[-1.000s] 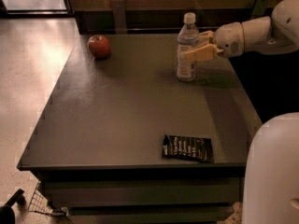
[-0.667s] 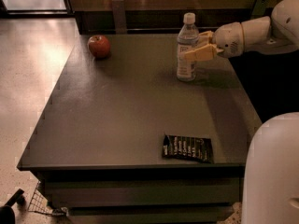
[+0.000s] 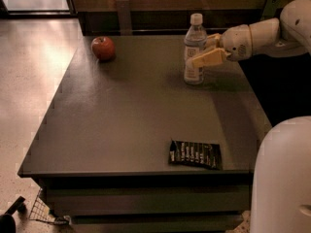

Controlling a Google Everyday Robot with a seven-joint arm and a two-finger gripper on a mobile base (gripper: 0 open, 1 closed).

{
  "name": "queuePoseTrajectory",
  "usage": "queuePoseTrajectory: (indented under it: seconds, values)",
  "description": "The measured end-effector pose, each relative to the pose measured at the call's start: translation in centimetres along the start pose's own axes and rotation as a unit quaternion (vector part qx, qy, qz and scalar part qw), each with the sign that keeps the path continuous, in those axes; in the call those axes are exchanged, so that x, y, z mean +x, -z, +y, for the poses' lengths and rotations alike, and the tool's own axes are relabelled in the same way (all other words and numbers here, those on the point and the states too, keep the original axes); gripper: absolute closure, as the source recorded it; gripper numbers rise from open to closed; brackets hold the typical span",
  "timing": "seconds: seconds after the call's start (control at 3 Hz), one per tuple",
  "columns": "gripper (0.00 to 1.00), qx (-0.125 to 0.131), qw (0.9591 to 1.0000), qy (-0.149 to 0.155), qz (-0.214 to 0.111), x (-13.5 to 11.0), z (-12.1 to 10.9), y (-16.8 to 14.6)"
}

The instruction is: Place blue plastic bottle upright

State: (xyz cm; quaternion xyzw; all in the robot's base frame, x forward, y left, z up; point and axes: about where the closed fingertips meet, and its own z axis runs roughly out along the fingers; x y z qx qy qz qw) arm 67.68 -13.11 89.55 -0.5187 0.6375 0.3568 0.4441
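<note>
- Gripper point(image 3: 206, 51) was parked right up against the blue plastic bottle point(image 3: 193, 43) at label height, with the arm stretched in from the right. We couldn't tell whether it was clamped on or had let go (the angle hid that).
- We saw the bottle standing upright on its base, cap up, in the right part of the table point(image 3: 136, 110).
- Biggest worry for us was a tall, light bottle. Any sideways drag on the label during a pull-away would probably tip it over. Backing straight out to the right looked like the safest bet.
- For edges, the bottle was about midway between the far and front edges and not far from the right one. We figured a tip to the right could send it rolling off.
- For room, the apple point(image 3: 103, 47) was well apart at the far left, and the dark packet point(image 3: 195, 154) was well apart near the front edge. Neither was in the arm's way.
</note>
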Motion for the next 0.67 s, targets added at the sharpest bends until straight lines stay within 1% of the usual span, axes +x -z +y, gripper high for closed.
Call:
queuePoseTrajectory:
  seconds: [0.33,0.67]
  values:
    - [0.00,-0.001,1.0000,0.000,0.000,-0.01,-0.01,-0.19]
    - [0.00,-0.001,1.0000,0.000,0.000,-0.01,-0.01,-0.19]
